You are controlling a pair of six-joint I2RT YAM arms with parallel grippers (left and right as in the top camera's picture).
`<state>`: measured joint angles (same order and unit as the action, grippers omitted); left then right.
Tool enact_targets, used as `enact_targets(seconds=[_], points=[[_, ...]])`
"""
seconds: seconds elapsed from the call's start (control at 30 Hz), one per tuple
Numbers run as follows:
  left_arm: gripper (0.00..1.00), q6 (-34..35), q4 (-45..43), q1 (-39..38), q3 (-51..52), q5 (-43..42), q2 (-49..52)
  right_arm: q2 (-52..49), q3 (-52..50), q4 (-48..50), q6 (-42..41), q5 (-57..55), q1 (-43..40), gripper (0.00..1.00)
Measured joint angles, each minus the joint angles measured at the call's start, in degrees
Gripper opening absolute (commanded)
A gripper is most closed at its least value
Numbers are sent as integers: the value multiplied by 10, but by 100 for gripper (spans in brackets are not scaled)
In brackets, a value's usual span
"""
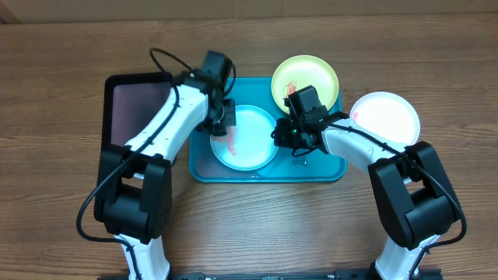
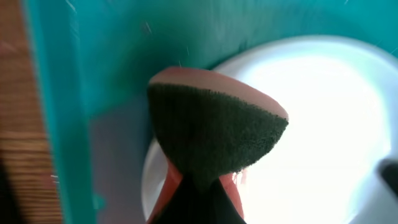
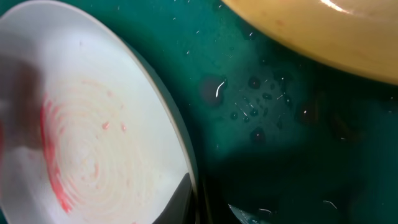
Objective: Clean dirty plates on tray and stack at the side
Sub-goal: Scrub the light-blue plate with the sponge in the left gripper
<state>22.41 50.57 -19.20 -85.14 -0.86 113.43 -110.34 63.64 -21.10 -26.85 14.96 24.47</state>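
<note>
The pale mint plate (image 1: 247, 138) lies in the turquoise tray (image 1: 327, 169) and carries a red smear on its left side. My left gripper (image 1: 222, 123) is shut on a sponge (image 2: 214, 124) with a dark green scouring face, held above the plate's left rim (image 2: 323, 124). My right gripper (image 1: 284, 137) is shut on the plate's right rim (image 3: 93, 143), with one finger over it and one under (image 3: 198, 202). The yellow-green plate (image 1: 305, 81), with a red smear, rests on the tray's back right corner. The white plate (image 1: 384, 117) sits on the table to the right of the tray.
A smaller black tray (image 1: 134, 109) lies on the table left of the turquoise tray, under my left arm. Water drops dot the tray floor (image 3: 261, 118). The yellow-green plate's edge (image 3: 311, 28) overhangs the tray just beyond my right gripper.
</note>
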Motion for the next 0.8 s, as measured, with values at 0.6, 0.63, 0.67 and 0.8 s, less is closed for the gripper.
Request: enact_targets(seconds=[0.6, 0.63, 0.67, 0.8], points=[[4, -175, -130, -89, 129, -146, -18, -1, 0, -1, -5, 2, -1, 4], [4, -180, -134, -89, 130, -152, -18, -1, 0, -2, -5, 2, -1, 4], [4, -179, -138, -89, 131, -151, -18, -1, 0, -2, -5, 2, -1, 4], [4, -121, -159, -76, 132, -114, -18, -2, 0, 4, -9, 2, 0, 4]])
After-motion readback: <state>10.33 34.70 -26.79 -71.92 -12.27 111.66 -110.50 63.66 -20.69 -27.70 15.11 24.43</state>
